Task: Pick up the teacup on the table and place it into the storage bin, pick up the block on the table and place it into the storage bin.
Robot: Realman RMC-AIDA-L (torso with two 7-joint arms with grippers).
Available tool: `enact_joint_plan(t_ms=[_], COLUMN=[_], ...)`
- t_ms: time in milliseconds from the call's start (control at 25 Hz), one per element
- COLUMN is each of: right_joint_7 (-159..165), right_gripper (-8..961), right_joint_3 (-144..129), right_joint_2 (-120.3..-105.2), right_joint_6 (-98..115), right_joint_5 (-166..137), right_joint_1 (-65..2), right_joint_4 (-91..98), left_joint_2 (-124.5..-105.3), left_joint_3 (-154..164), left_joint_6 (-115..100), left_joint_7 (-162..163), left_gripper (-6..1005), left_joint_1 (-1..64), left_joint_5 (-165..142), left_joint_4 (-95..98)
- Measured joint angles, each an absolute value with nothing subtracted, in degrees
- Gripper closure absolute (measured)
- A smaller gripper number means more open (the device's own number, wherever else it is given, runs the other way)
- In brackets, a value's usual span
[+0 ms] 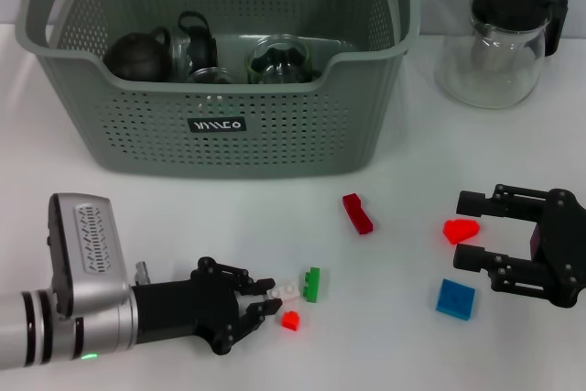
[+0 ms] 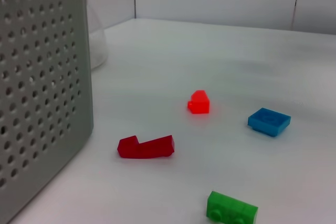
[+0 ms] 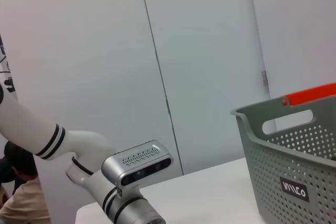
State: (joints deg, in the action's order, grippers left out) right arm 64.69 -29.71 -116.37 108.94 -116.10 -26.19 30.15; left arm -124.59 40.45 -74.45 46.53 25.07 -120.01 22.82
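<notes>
The grey-green storage bin (image 1: 220, 125) stands at the back of the table and also shows in the left wrist view (image 2: 42, 87) and the right wrist view (image 3: 294, 171). A glass teacup (image 1: 275, 59) lies inside it. My right gripper (image 1: 472, 230) is part open high over the table, with a bright red block (image 1: 461, 230) below its fingers. My left gripper (image 1: 265, 299) lies low at the front, its tip at a small white block (image 1: 289, 290) that sits against a green block (image 1: 312, 284). A small red block (image 1: 290, 320) lies just in front.
A dark red block (image 1: 358, 213) lies mid-table and a blue block (image 1: 455, 298) near my right gripper. A glass jug (image 1: 494, 43) with a black lid stands at the back right. A black teapot (image 1: 137, 54) sits in the bin.
</notes>
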Motion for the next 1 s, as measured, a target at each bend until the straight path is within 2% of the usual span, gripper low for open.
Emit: enact_joint_plan(t_ms=[200,520,800,880,1000], right_joint_7=[64.69,64.91,65.04,65.04,65.04], right_gripper=[278,279,278,278,279], right_joint_3=[-29.71,-29.7,-29.71,-29.71,-29.71], right_joint_2=[-116.37,-116.35,-116.28,-116.27,-116.28], right_joint_6=[108.97,108.99,108.99,108.98,108.93], right_joint_5=[-116.11,-116.1,-116.11,-116.1,-116.11], right_joint_1=[-26.19,-26.19,-26.19,-26.19,-26.29], right_joint_4=[30.15,30.15,30.15,30.11,29.89], left_joint_2=[-124.4,-123.82,-120.16,-119.68,-118.6], left_joint_3=[40.58,36.0,19.2,17.78,16.33], left_joint_6=[-75.33,-83.55,-103.46,-104.34,-102.38], left_joint_7=[48.21,51.13,63.57,66.64,82.75], left_gripper=[810,790,772,768,760], left_joint_1=[25.28,24.38,25.71,26.31,30.48], left_joint_5=[-119.97,-119.69,-116.53,-115.34,-111.18], left_joint_4=[23.03,26.41,33.24,34.49,41.8])
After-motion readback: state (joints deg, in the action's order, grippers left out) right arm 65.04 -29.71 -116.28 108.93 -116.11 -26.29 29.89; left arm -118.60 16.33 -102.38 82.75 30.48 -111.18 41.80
